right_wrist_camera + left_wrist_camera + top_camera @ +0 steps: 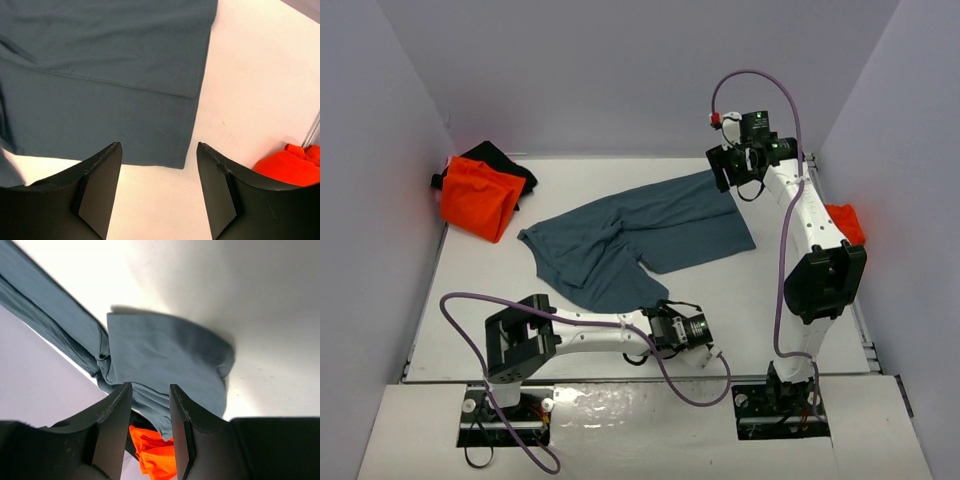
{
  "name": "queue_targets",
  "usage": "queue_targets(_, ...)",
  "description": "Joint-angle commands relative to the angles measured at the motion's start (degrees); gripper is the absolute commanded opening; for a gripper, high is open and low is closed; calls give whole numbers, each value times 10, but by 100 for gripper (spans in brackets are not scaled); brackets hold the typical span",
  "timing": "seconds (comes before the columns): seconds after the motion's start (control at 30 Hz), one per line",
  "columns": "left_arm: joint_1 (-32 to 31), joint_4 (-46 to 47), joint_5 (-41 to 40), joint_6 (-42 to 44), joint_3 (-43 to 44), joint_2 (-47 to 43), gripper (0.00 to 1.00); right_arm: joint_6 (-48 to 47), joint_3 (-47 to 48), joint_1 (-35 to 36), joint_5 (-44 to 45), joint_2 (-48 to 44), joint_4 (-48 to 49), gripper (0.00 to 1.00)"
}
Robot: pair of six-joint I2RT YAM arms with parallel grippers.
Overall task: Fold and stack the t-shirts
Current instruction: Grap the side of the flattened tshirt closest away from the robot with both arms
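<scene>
The left tool [149, 386] stands narrowly open with nothing between its fingers (the cloth seen in the gap lies beyond the tips). It points low across the desk [770, 300] at the near, rumpled end of the blue t-shirt [650, 235], close to it but apart. The right tool [159, 145] is open wider and is also empty. It hangs over the far right corner of the same shirt, and the hem corner shows below, between its fingers.

The blue t-shirt lies in the middle of the desk, loosely spread on a slant. It is fairly flat toward the right tool and bunched, with layers doubled over, toward the left one. An orange t-shirt [475, 205] sits heaped in the far left corner, with a black t-shirt [505, 160] touching it just behind. A second orange t-shirt [845, 220] shows at the right edge, partly behind the right arm.

I judge the step in hand to be taking hold of the blue t-shirt to flatten it before any fold. The next move likely calls for each tool to drop onto its own edge, pinch the hem cleanly, and draw apart evenly so the bunched end opens out.
</scene>
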Motion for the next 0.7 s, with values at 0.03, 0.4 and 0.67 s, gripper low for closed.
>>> queue_targets(0.03,-1,-47,28,-26,30,-30,33,-1,-7,-19,8,-36,27,59)
queue_targets(0.4,-6,-93,65,-17,13,-45,33,3,-16,-28,7,-39,29,60)
queue_targets(0.67,-23,-98,79,-19,0,-48,33,7,-17,-31,4,-33,29,60)
